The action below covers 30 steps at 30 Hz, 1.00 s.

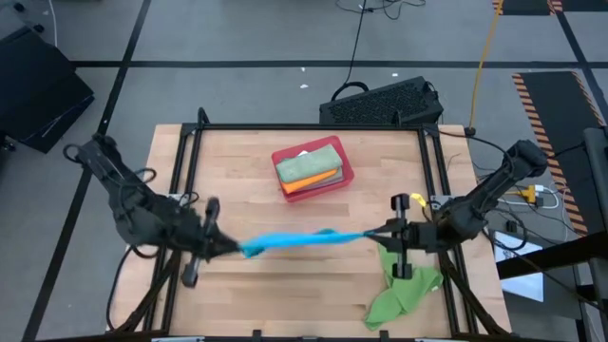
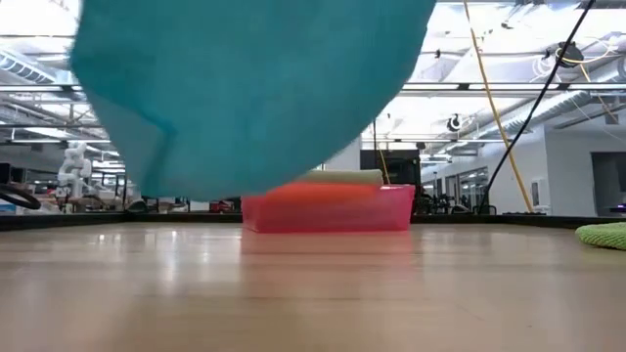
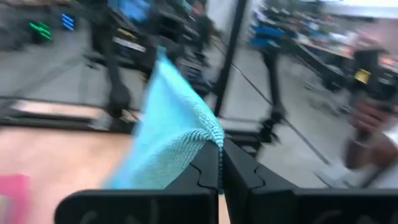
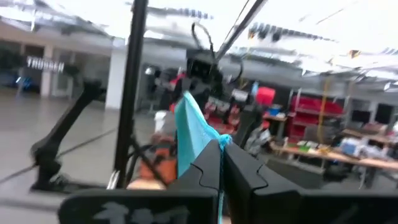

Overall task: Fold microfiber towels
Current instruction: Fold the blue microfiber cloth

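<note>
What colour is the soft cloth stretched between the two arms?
Bright blue; the bright blue microfiber towel shows best in the high view.

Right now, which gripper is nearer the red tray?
Right, slightly. The right gripper sits below and right of the tray; the left gripper below and left. Both pinch the blue towel.

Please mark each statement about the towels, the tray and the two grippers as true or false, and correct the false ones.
1. The blue towel lies flat on the table. False: it hangs stretched between both grippers, above the wood.
2. The left gripper is shut on the blue towel. True.
3. The right gripper is open and empty. False: it is shut on the towel's other end.
4. The red tray holds folded towels. True.
5. The bright green towel is in the tray. False: it lies crumpled on the table under the right arm.
</note>
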{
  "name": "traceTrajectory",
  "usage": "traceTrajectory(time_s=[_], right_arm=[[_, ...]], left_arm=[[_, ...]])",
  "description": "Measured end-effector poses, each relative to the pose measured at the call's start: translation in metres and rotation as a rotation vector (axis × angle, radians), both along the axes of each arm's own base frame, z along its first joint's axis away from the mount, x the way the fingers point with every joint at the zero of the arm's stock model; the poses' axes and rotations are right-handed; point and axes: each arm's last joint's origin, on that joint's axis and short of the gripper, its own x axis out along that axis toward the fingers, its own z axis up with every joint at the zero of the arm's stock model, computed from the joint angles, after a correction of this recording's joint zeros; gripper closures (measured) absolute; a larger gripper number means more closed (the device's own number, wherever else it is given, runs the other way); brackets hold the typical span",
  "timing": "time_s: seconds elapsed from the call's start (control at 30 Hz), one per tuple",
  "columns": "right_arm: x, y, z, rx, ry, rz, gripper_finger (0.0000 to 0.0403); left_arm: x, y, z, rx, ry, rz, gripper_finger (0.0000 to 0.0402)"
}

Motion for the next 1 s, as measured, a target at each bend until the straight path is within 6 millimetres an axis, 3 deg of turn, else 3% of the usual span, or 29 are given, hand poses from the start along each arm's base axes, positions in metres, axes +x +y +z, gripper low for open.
traceTrajectory(time_s=[0.13,0.23,0.4,0.53,0.83,1.0], right_arm=[[0.003,0.009,-0.007,0.029,0.023,0.036,0.0403],[0.003,0.013,-0.007,0.025,-0.001,0.065,0.0403],[0.001,0.016,0.002,0.039,-0.118,0.055,0.0403],[0.003,0.019,-0.001,0.02,-0.098,0.058,0.0403],[0.013,0.006,-0.003,0.013,-0.083,-0.007,0.0403],[0.019,0.002,-0.009,0.025,-0.03,-0.014,0.0403]], left_arm=[[0.014,-0.022,-0.016,-0.007,0.052,-0.052,0.0394],[0.02,-0.027,-0.023,0.019,0.063,0.017,0.039],[0.014,-0.014,-0.02,0.058,0.052,0.235,0.0397],[0.011,-0.003,-0.014,0.082,0.021,0.372,0.0391],[0.024,0.015,-0.017,0.162,0.055,0.421,0.0397],[0.028,0.015,-0.019,0.132,0.083,0.281,0.0386]])
